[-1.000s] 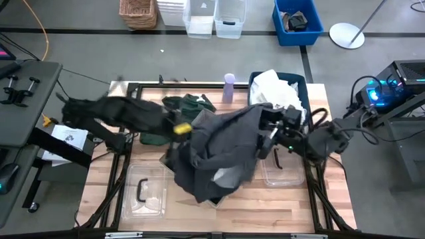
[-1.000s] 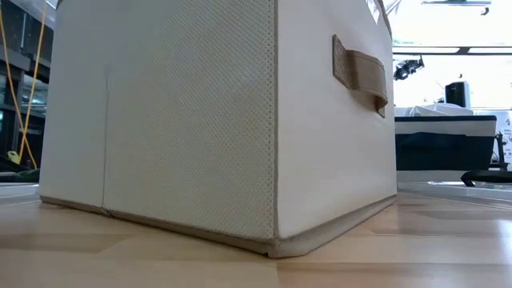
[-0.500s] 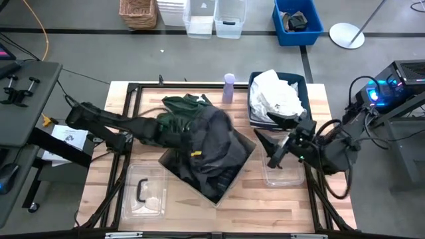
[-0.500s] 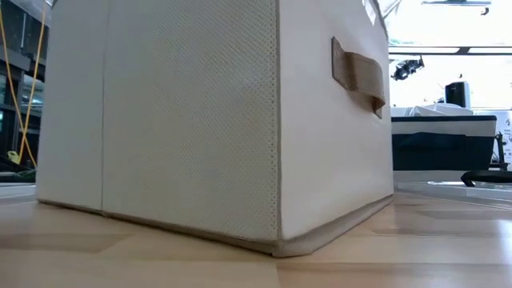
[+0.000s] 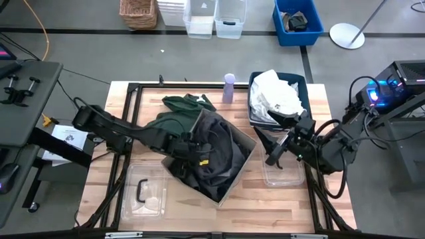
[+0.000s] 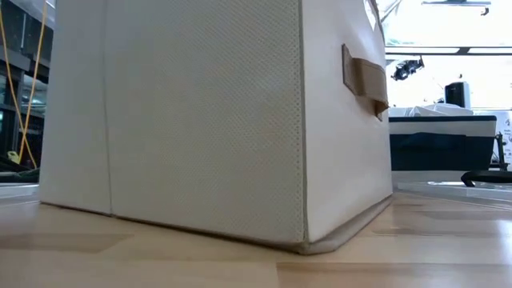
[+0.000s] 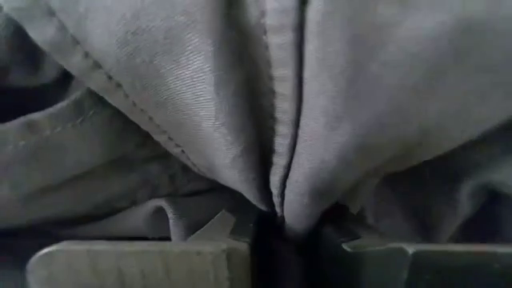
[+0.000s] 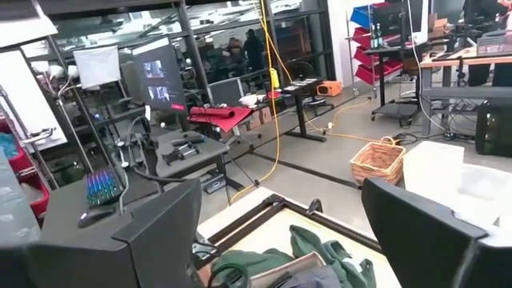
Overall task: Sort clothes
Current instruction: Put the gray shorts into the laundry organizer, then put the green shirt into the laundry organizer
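**Dark Garment Going Into the Fabric Box**

While my right arm is waiting at the table's right side, my left gripper (image 5: 197, 154) is reaching down into the beige box (image 5: 243, 161) at the table's middle, its fingers nearly closed and pinching a fold of the grey garment (image 7: 264, 104). Seen from my left wrist, that fold is bunching into a tight crease right between my two fingers (image 7: 136, 264), with grey cloth filling everything beyond them. From above, the grey garment (image 5: 216, 151) is lying heaped inside the box, covering most of its opening.

I am holding my right gripper (image 5: 282, 143) with its fingers spread wide and nothing between them, raised just beside the box's right edge and over a clear lid (image 5: 284, 174). Its wrist camera is looking across the table toward desks and cables in the room beyond, with the green garment (image 8: 300, 254) showing low in that view.

The green garment (image 5: 180, 106) is lying on the table, touching the box's far-left side. White clothes (image 5: 279, 93) are sitting piled in the dark blue bin (image 5: 252, 99) at the table's far right. A second clear lid (image 5: 145, 192) is resting near the front-left corner. At table height, the box's wall (image 6: 200, 120) is filling most of the view, its handle (image 6: 364, 78) facing right.
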